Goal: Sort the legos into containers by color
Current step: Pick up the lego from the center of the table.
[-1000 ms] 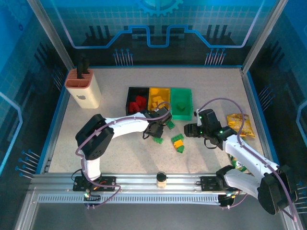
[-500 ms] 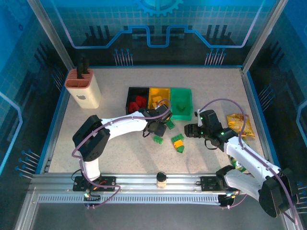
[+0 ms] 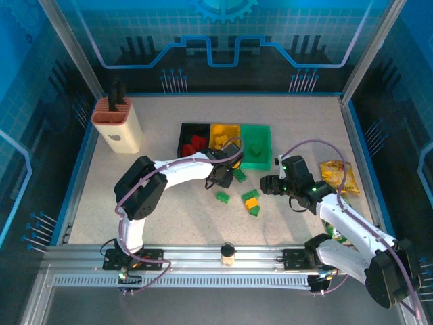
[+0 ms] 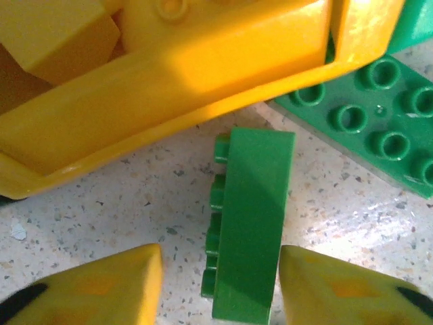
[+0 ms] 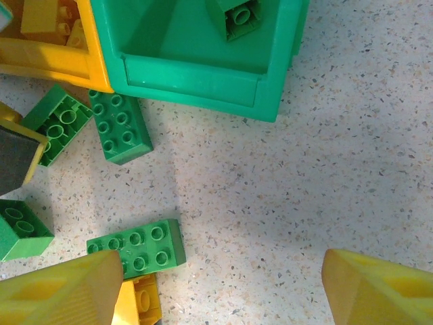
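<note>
top view looks down from above the near side over the whole desk [image 3: 298, 135]; both wrist views look down, close, sharing a corner of the yellow bin [image 4: 169, 88].

The left end effector [image 4: 221, 288] straddles a green brick [image 4: 249, 223] lying on its side on the speckled counter [image 4: 122, 196], studs facing frame left. Its yellow fingertips [image 4: 95, 284] sit in the lower corners, with a gap beside the left one. The yellow bin [image 4: 176, 88] crosses the upper frame, with yellow bricks [image 4: 54, 30] inside it at upper left. A second green brick [image 4: 375, 125], studs up, lies at right, partly hidden by the bin's corner.
</note>
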